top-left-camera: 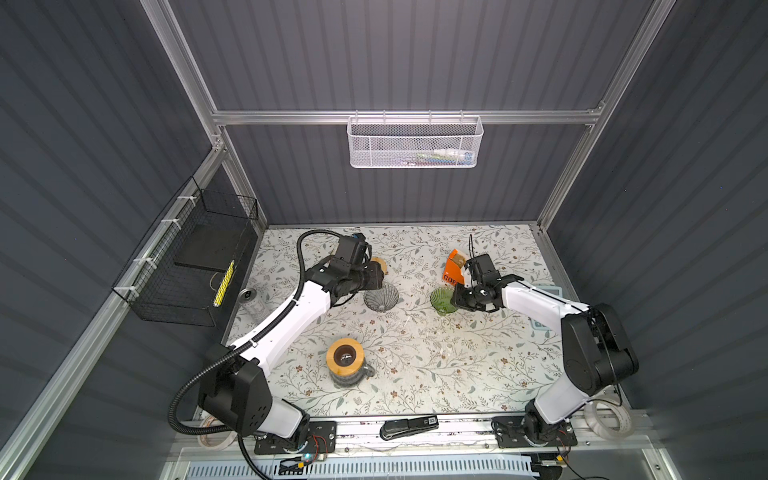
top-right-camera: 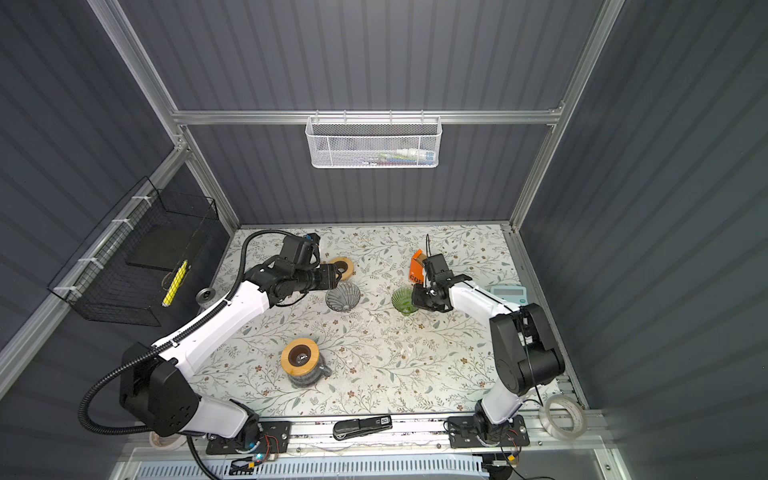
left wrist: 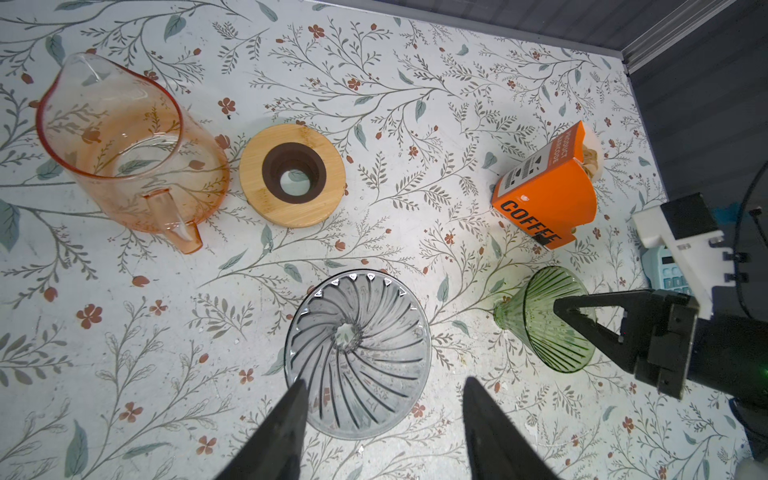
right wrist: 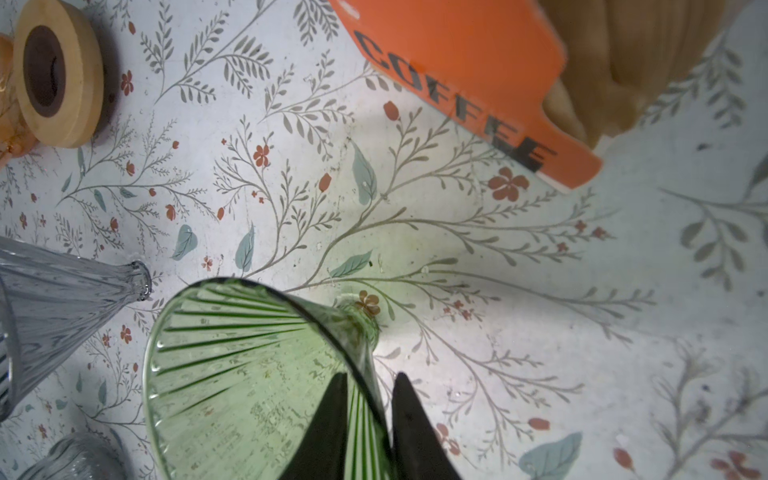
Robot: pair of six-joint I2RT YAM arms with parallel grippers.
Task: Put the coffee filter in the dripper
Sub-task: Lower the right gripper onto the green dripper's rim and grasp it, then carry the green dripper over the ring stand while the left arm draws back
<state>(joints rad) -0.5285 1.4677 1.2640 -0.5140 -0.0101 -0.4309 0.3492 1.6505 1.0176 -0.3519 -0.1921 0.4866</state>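
Observation:
An orange coffee box (top-left-camera: 452, 269) (left wrist: 544, 191) lies at the back right, and brown coffee filters (right wrist: 623, 62) stick out of its open end. The green glass dripper (top-left-camera: 440, 300) (right wrist: 249, 365) stands upright on its narrow end in front of the box. My right gripper (right wrist: 371, 376) (left wrist: 573, 309) is shut on its rim, one finger inside the cone and one outside. A grey glass dripper (left wrist: 357, 353) (top-right-camera: 343, 296) rests near the middle. My left gripper (left wrist: 384, 379) hangs open over its near edge and holds nothing.
A loose wooden ring (left wrist: 292, 174) and a pink glass carafe (left wrist: 124, 141) sit behind the grey dripper. A glass server topped with a wooden ring (top-left-camera: 347, 361) stands in front. A calculator (top-right-camera: 509, 293) lies right, a stapler (top-left-camera: 409, 428) and tape roll (top-left-camera: 609, 417) on the front rail.

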